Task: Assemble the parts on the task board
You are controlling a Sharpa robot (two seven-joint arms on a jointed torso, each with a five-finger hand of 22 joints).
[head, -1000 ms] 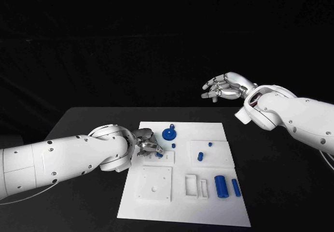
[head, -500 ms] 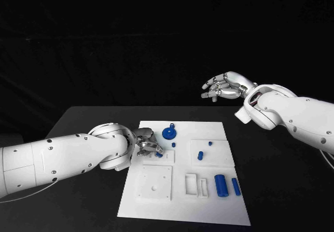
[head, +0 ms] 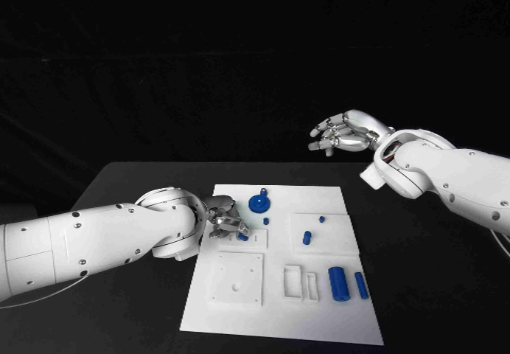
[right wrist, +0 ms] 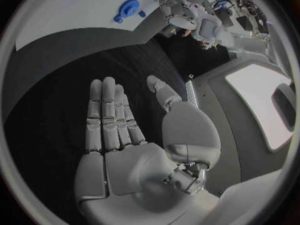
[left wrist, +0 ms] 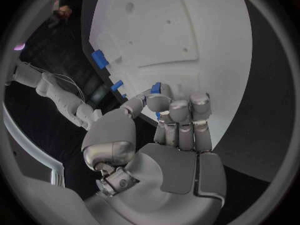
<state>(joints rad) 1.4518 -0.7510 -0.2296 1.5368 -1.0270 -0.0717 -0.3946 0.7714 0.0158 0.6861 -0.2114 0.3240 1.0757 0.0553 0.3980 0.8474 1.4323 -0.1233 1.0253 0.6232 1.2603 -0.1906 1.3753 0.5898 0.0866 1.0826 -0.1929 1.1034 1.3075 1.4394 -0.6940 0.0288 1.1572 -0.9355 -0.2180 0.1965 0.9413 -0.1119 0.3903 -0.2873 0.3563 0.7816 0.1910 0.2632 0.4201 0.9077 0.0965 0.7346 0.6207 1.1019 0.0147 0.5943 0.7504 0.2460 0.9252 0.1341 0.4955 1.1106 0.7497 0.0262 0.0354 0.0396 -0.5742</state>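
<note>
Left robot hand [head: 222, 221] sits low at the left edge of the white rectangular task board [head: 319, 317] on the black surface [head: 117, 184], pinching a small blue plastic peg [left wrist: 156, 88] between thumb and fingertips. Right robot hand [head: 342, 133] hovers high beyond the board's far right corner, fingers apart, holding nothing. Round blue disc part [head: 259, 201] stands near the board's far edge; two blue cylinders [head: 338, 283] lie near its right side.
</note>
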